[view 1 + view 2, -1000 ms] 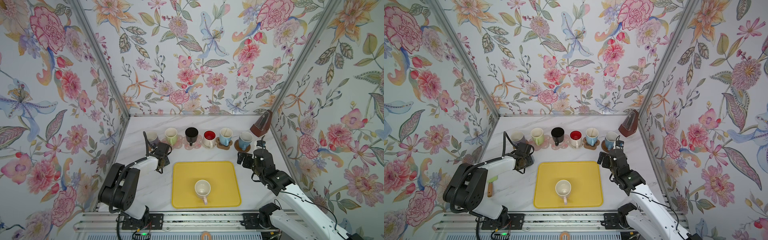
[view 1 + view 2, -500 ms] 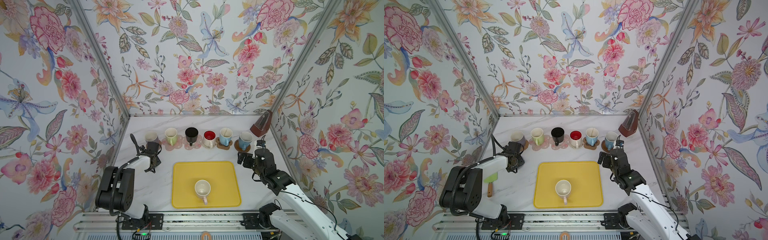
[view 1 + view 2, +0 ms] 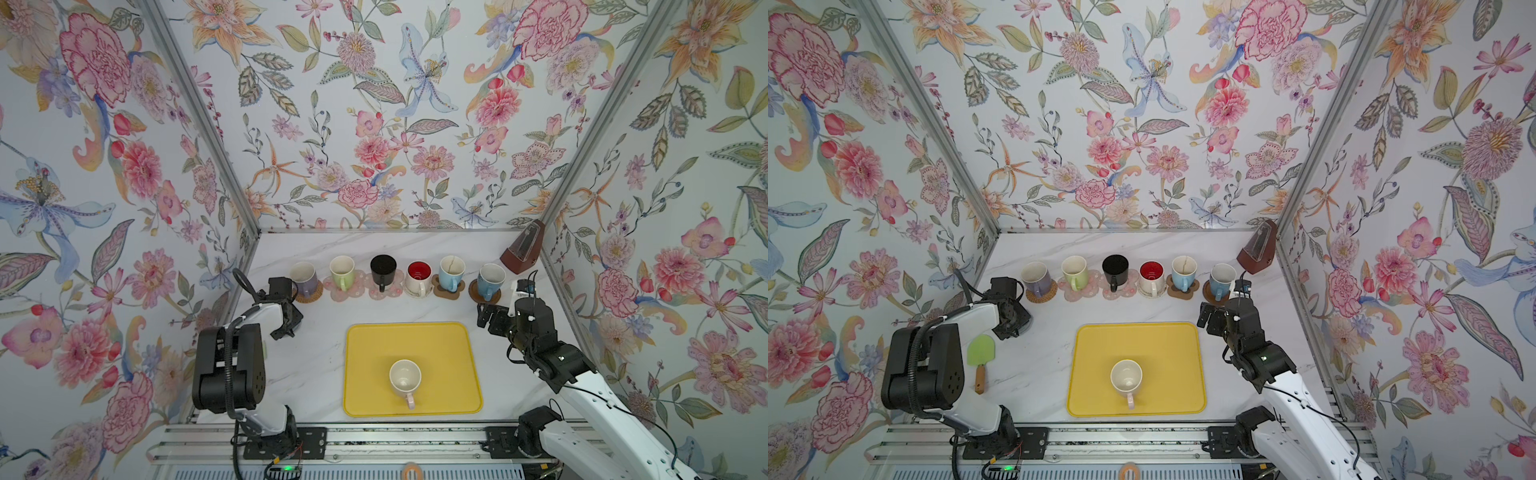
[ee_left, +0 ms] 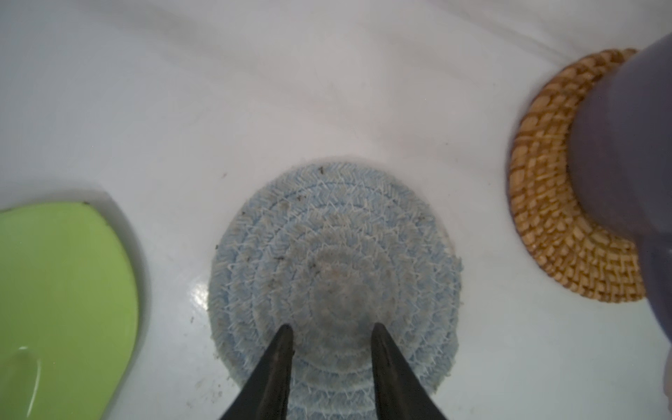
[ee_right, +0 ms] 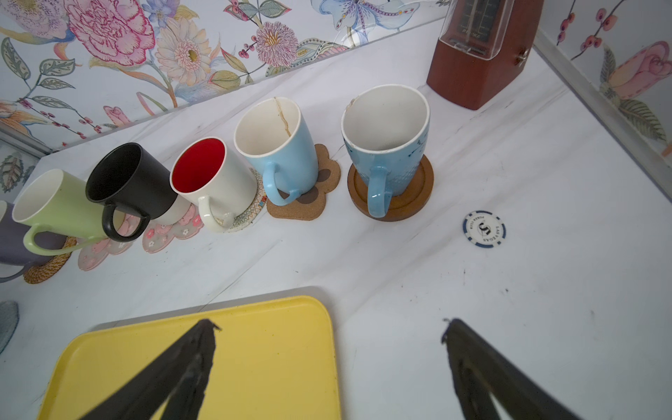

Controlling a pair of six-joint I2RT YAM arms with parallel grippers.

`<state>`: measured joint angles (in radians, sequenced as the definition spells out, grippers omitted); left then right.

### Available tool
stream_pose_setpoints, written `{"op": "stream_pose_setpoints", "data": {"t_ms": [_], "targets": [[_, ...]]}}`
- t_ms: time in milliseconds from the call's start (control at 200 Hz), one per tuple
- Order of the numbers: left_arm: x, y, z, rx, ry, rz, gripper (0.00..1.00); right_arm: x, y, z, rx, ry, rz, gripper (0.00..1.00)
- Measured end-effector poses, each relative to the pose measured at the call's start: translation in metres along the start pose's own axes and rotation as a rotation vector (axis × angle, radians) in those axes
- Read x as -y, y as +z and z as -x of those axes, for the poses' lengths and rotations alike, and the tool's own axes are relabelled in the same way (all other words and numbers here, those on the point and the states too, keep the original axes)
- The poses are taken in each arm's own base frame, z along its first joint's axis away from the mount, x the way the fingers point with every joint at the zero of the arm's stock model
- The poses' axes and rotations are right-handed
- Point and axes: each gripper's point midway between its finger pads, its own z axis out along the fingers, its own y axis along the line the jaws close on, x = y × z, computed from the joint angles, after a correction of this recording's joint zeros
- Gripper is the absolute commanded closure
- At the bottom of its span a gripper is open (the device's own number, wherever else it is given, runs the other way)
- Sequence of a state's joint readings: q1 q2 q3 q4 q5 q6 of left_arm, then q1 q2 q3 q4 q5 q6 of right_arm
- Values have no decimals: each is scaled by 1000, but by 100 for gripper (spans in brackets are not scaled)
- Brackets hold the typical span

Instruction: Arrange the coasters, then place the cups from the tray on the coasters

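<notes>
Six cups stand on coasters in a row at the back, from the lavender cup (image 3: 303, 276) on the rattan coaster (image 4: 538, 218) to a blue cup (image 3: 490, 278) on the dark wooden coaster (image 5: 411, 196). The cream cup (image 3: 405, 376) with a pink handle stands alone on the yellow tray (image 3: 449, 345). My left gripper (image 4: 332, 327) hangs low over the grey woven coaster (image 4: 327, 236), jaws slightly apart, both tips over its surface. In both top views it (image 3: 286, 328) sits left of the tray. My right gripper (image 5: 329, 323) is wide open above the tray's far right corner (image 3: 484, 316).
A green brush (image 3: 980, 353) lies left of the grey coaster, near the left wall. A brown metronome (image 3: 521, 251) stands in the back right corner. A poker chip (image 5: 484, 229) lies on the table right of the blue cup. Flowered walls close three sides.
My left gripper has moved left, away from the tray's far left corner, and now sits in front of the lavender cup. The right arm has moved slightly right.
</notes>
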<state>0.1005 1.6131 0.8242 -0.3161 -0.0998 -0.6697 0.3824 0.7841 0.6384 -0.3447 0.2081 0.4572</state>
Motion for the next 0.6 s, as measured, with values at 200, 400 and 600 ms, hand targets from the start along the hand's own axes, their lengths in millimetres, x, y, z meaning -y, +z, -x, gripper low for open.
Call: {"op": "stream_pose_setpoints", "data": {"t_ms": [200,400,600], "targets": [[-6,12,30,17,-44,7,61,-1,-2,1,4,5,14,1],[-9,22,53,30,-61,19,61,-1,-2,1,3,9,16,1],[-1,30,70,40,-51,16,62,0,-2,2,5,15,12,1]]}}
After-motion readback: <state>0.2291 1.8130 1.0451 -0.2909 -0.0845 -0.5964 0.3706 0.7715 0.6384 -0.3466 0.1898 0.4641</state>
